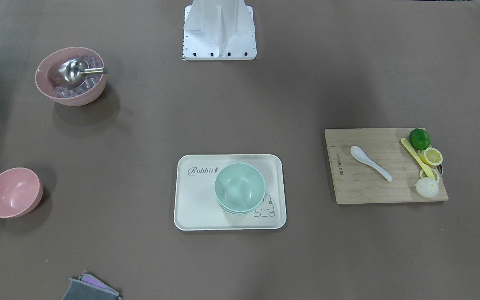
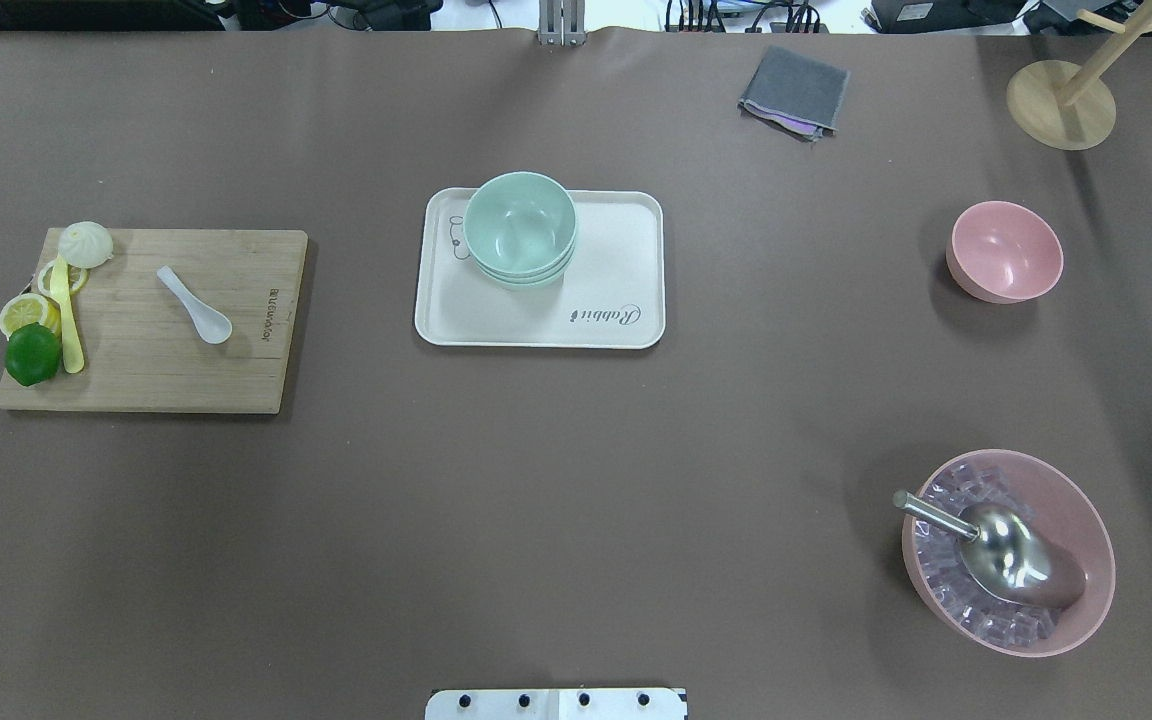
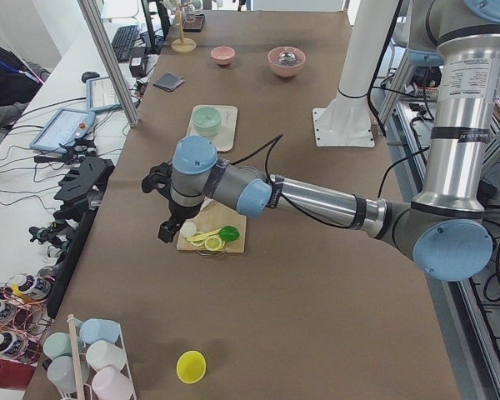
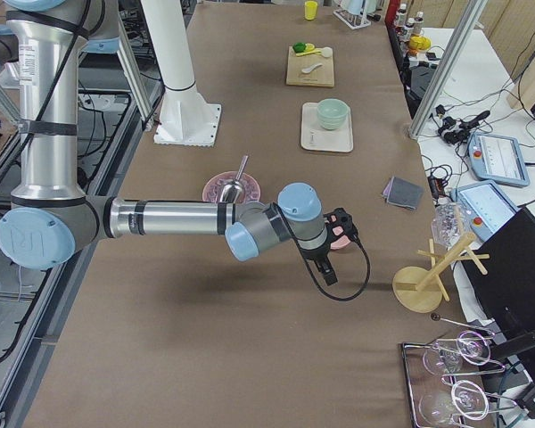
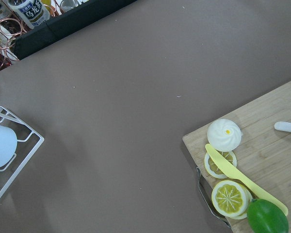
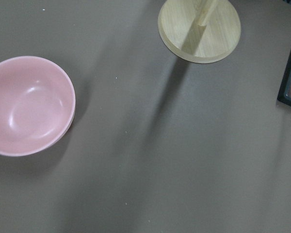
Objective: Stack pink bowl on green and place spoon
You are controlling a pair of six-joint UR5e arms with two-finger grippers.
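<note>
Left pincer [image 3: 165, 233] hung above the outer end of the cutting board [image 2: 226, 370], and from the side view I could not tell how wide it stood. I judged it was parked there because the white spoon [image 2: 198, 308] lay on that board, bowl end toward the tray [image 2: 616, 250], apart from the lime and lemon slices. The tray sat mid-table, where I reckoned either arm could reach it. On it the green bowl [image 2: 520, 222] stood upright on top of a small nest of its kind, nothing inside it. Well to the right the pink bowl [image 2: 1006, 250] rested alone and upright, not yet stacked. The right pincer [image 4: 329, 275] hovered near it, wide open. A larger pink bowl [image 2: 1086, 520] of ice cubes held a metal scoop [image 2: 1006, 555]. The table [image 2: 576, 500] wore a matt brown cover, with cluttered benches and tablets along its far side
</note>
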